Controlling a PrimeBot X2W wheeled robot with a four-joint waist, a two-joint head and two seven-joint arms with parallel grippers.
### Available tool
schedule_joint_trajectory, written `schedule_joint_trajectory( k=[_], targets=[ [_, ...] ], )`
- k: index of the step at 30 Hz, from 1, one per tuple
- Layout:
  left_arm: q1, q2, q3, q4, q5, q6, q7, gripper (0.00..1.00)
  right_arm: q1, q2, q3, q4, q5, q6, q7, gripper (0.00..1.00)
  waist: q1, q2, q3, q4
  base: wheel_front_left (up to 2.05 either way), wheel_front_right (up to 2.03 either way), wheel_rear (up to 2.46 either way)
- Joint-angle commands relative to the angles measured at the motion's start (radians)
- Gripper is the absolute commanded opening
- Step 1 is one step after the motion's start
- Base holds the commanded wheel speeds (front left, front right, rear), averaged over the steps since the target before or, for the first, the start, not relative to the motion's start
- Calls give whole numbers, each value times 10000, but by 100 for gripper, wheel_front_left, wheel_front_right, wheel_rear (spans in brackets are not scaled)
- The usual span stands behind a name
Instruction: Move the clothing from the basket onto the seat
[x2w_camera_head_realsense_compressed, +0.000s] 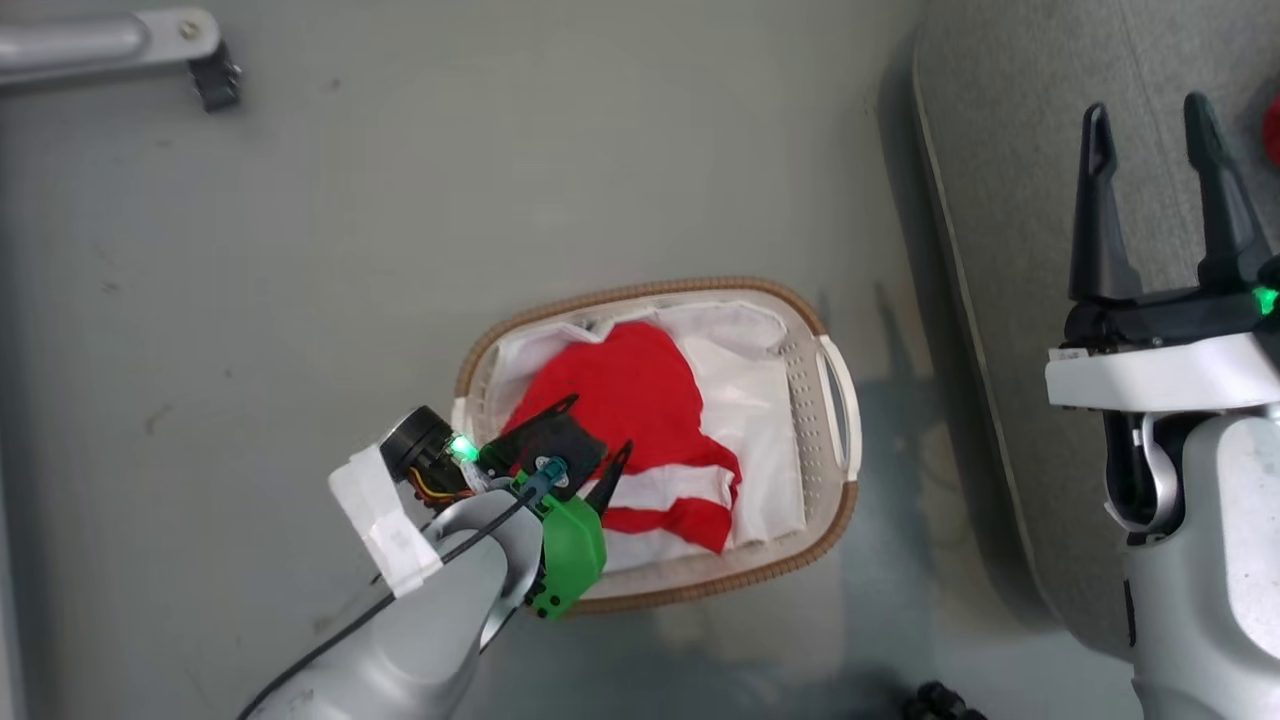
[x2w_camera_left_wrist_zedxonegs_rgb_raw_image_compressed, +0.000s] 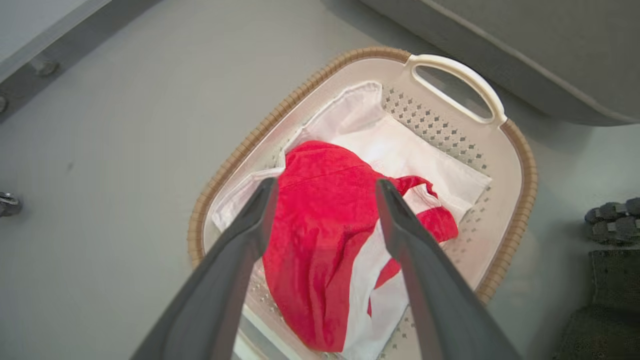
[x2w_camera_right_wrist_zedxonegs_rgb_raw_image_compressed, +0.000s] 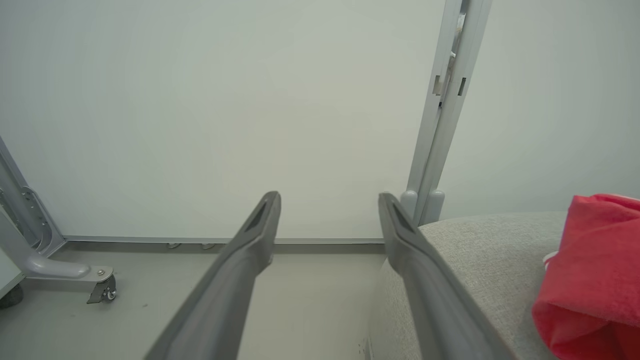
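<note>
Hovering above the basket (x2w_camera_head_realsense_compressed: 655, 292), the left claw (x2w_camera_head_realsense_compressed: 600, 430) is standing open over the clothing (x2w_camera_head_realsense_compressed: 640, 390), which is lying bunched inside. Being soft, light and limp, the clothing is likely best pinched at a raised red fold. The right claw (x2w_camera_head_realsense_compressed: 1148, 108) is hanging open over the seat (x2w_camera_head_realsense_compressed: 1010, 150).

Red clothing (x2w_camera_head_realsense_compressed: 630, 400) in basket (x2w_camera_head_realsense_compressed: 640, 292), grey seat (x2w_camera_head_realsense_compressed: 1000, 150) beside

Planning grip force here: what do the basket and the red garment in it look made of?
The basket: likely rigid matte plastic, given perforated cream walls and moulded handle; brown rim looks woven. The red garment: soft thin fabric, creased and slumped in folds.
</note>
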Motion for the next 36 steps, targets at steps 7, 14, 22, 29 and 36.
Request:
schedule_joint_trajectory(
  k=[7,14,22,29,36],
  targets=[
    [-1104,379,-1592,1251,-464,-22,154,100,-378,-14,99,-734,309,-13,-20,100,-1,112,2424,-1339,0,0,0],
    [-1604,585,-2888,1910,-1000,-23,532,100,-449,-14,267,-984,673,-14,-20,100,-1,112,3100,-1705,0,0,0],
    [-2343,802,-3443,2737,-1187,-23,976,100,-567,-16,514,-1046,1029,-14,-20,100,-1,112,3558,-1923,0,0,0],
    [-2634,496,-3482,3331,-1269,135,1232,58,-613,-16,654,-998,1139,-13,-20,100,-1,112,3693,-2007,0,0,0],
    [-2565,197,-3494,3304,-1483,94,674,0,-511,-17,703,-833,1123,-13,-20,100,-1,112,3449,-1926,0,0,0]
  ],
)
